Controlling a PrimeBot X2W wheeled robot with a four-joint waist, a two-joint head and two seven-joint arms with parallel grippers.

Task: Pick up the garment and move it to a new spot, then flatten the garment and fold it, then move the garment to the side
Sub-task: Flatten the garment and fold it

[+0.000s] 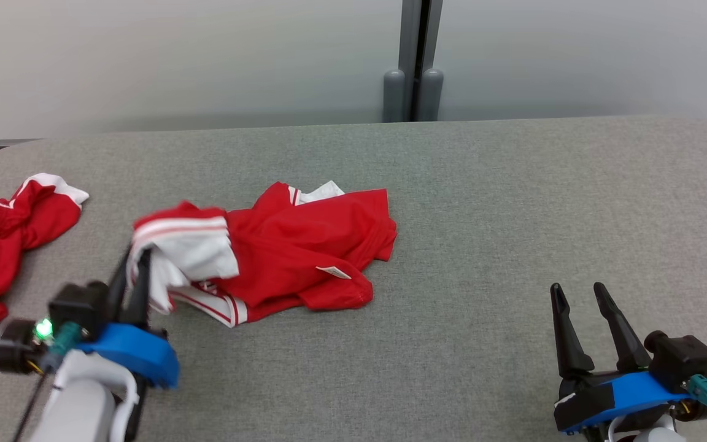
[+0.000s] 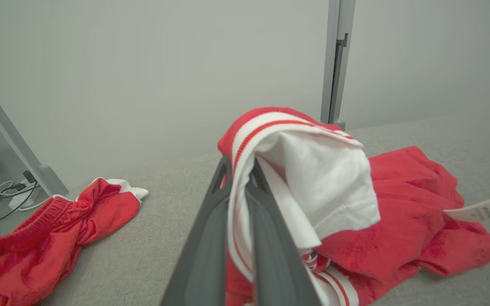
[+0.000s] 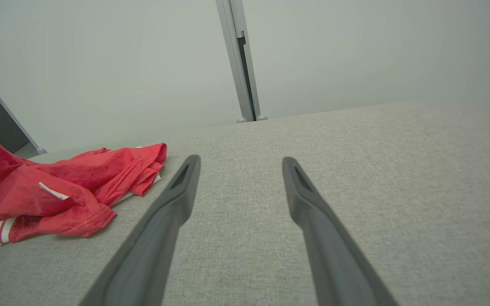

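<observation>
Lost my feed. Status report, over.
Left gripper shut on garment, striped edge. Right gripper open, over bare table. Second red garment apart, far left.

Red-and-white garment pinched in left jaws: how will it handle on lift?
Likely floppy: the crumpled red-and-white cloth garment drapes limply over the shut left jaws. Probably light: thin fabric, one pinched edge holds up a fold. Its rest lies on the grey textured tabletop, so may drag and bunch.

Head: up high, facing down at table point(image 1: 482, 202). Wrists: low, close, skimming it. Shared: garment point(image 3: 70, 187), nine o'clock from right wrist.
</observation>
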